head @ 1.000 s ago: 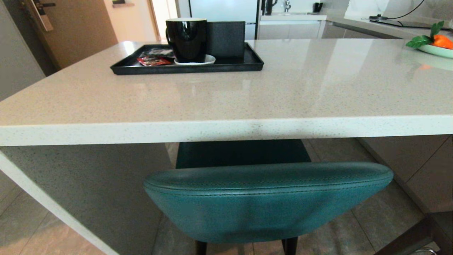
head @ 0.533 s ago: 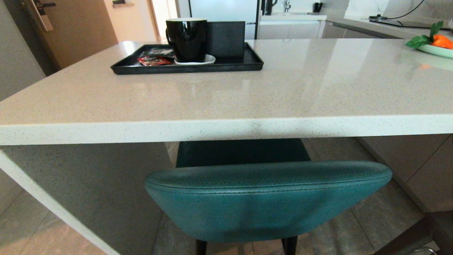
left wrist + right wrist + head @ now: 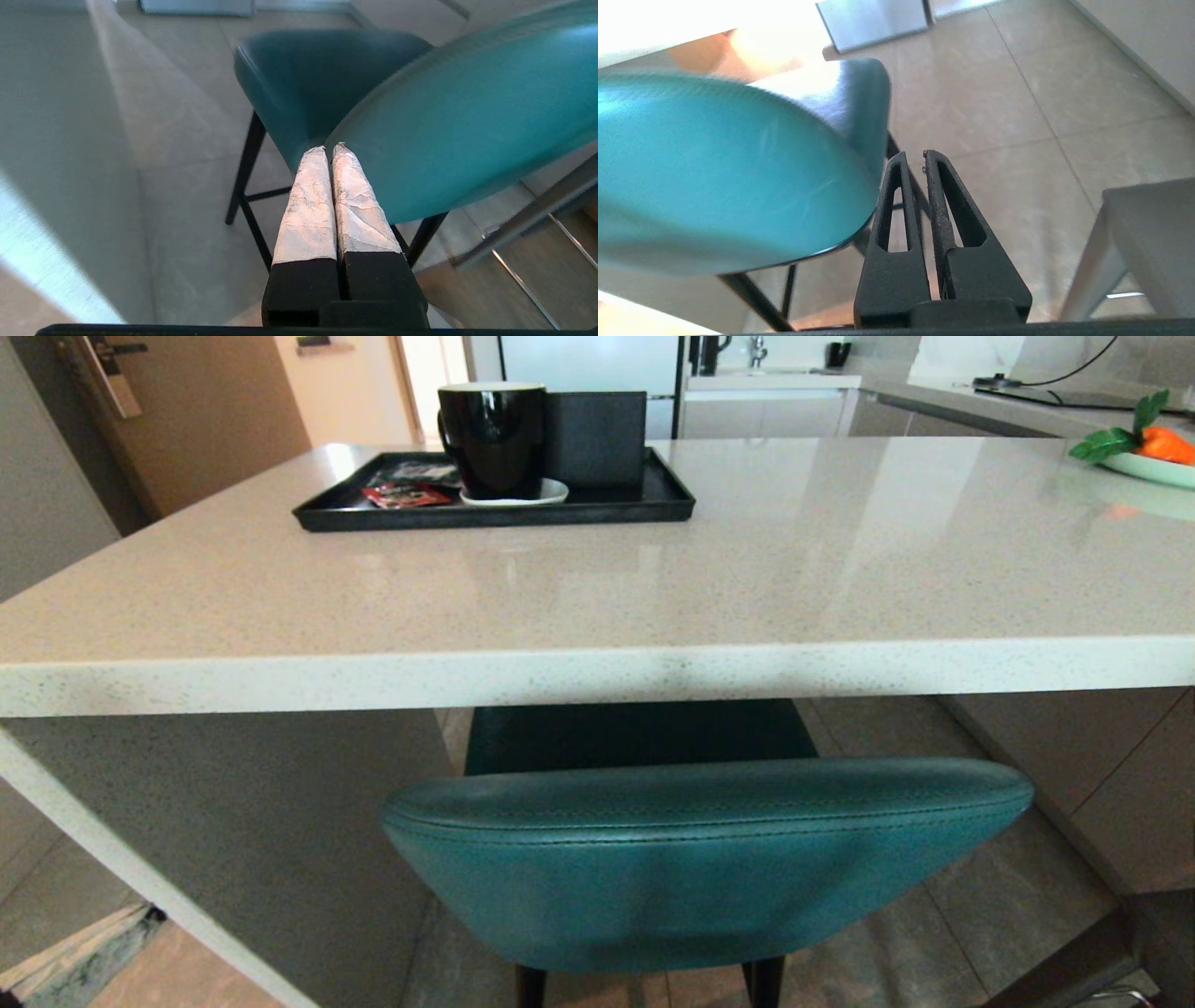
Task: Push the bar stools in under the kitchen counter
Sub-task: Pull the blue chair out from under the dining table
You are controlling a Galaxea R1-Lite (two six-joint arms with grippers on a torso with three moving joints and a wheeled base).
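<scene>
The teal padded bar stool with a rounded back and thin black legs [image 3: 707,859] stands at the near edge of the glossy speckled stone surface [image 3: 597,588]. Its seat is already partly beneath the thick slab edge, while the backrest sits just outside and below that edge. The left gripper [image 3: 327,150], with its tape-wrapped fingers pressed together and holding nothing, is still well to the left of the backrest, by the counter's side panel. The right gripper [image 3: 911,158], its black fingers nearly together with only a thin slit between and also empty, is still short of the backrest.

The risks from here appear to be these: closed fingertips pushing on a rounded, slick cushion may slide off sideways. Uneven pressure from the two arms would likely twist the stool so a leg catches on the grey slab side panel [image 3: 243,821]. The backrest could also jam against the slab edge if it does not clear it.

One teal stool is in view. A second stool shows only as a dark frame at the lower corner [image 3: 1111,961]. On the surface rest one black tray [image 3: 392,513] near the far left edge, carrying one black mug [image 3: 492,434], and one plate with orange fruit [image 3: 1153,467] at the right edge.
</scene>
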